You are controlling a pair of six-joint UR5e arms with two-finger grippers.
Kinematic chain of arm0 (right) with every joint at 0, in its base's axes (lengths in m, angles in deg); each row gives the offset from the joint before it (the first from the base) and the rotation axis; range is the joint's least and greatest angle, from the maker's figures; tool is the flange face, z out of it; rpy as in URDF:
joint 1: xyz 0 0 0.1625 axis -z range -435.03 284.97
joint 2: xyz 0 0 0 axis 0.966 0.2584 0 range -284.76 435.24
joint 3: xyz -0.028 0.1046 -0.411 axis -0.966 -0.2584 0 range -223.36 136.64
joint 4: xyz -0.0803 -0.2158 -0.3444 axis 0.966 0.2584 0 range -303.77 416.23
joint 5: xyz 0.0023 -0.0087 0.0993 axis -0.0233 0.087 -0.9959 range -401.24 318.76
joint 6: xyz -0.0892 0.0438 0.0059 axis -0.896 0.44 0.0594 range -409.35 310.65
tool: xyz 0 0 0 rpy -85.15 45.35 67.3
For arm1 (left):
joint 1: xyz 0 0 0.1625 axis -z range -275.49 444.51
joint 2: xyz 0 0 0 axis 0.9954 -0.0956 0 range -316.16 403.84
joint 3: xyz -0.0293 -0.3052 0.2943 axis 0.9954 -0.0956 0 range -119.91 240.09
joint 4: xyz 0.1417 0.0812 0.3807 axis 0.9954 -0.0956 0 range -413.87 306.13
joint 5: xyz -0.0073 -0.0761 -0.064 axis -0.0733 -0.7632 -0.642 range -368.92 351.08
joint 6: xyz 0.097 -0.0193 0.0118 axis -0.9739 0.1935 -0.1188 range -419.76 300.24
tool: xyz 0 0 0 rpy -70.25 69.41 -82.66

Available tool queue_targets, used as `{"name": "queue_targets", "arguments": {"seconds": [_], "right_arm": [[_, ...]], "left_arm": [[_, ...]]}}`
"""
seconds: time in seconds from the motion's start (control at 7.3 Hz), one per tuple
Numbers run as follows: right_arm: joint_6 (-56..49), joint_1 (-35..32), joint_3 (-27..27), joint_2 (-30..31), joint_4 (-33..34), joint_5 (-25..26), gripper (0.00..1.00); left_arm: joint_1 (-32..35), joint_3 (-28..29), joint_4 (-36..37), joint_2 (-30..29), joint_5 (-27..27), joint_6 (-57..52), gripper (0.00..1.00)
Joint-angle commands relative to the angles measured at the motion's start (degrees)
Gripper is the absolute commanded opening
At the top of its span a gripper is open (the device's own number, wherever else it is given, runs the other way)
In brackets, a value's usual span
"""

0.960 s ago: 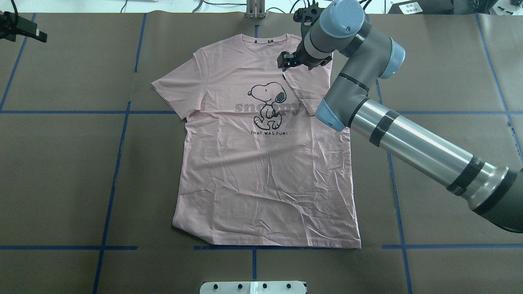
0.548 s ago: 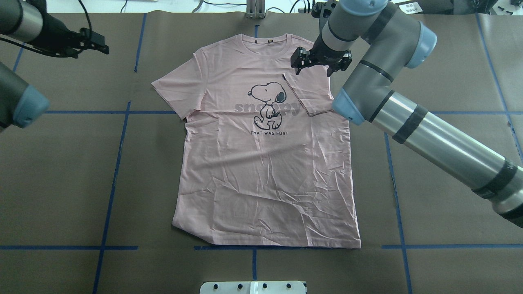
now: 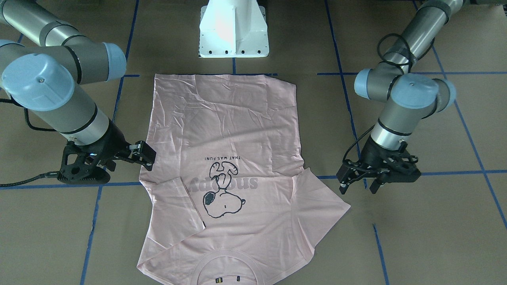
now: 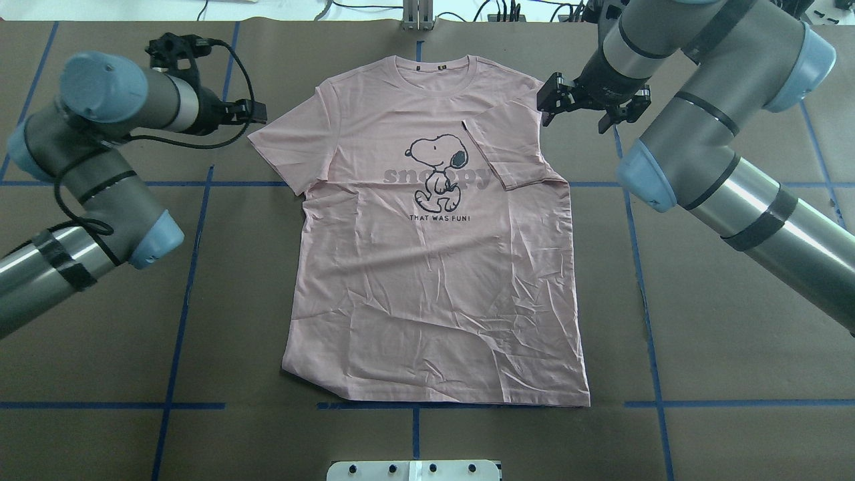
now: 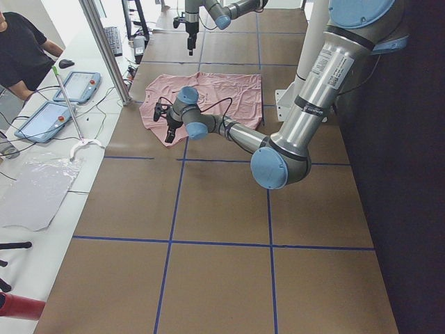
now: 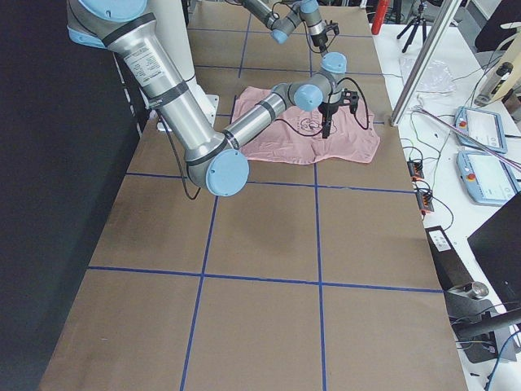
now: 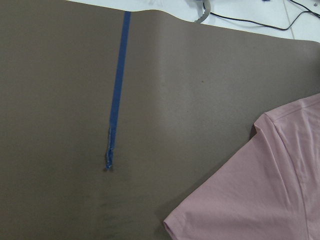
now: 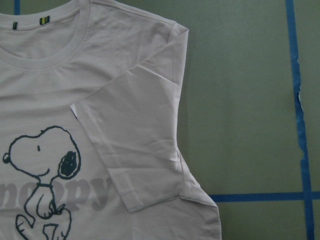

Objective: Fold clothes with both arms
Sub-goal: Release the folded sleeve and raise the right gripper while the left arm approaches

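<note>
Left hand, right hand flanking T-shirt

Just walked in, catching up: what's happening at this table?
The robot is folding a pink T-shirt lying print-up on the table. The sleeve on the robot's right is already folded over the chest; the other sleeve lies spread out. Both grippers are open and empty: the right gripper beside the shoulder, the left gripper by the spread sleeve.

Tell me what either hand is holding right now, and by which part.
Nothing. The left hand and right hand are both open beside the T-shirt.
</note>
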Motion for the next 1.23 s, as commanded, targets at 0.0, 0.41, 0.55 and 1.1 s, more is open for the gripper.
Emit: {"name": "queue_targets", "arguments": {"seconds": [0.0,0.41,0.55,1.1], "right_arm": [[-0.02,-0.15,0.6,0.43,-0.17,0.1,1.0],[0.07,0.29,0.51,0.52,-0.52,0.45,1.0],[0.07,0.29,0.42,0.52,-0.52,0.54,1.0],[-0.02,0.29,0.34,0.52,-0.61,0.54,1.0]], "left_arm": [[-3.62,5.32,-2.11,-2.31,7.06,-0.02,0.99],[-3.63,8.49,-3.0,-2.57,8.57,0.07,0.98],[-3.63,8.76,-3.09,-2.57,8.57,-0.02,0.97],[-3.63,9.91,-3.88,-2.75,8.57,0.07,0.79]]}}
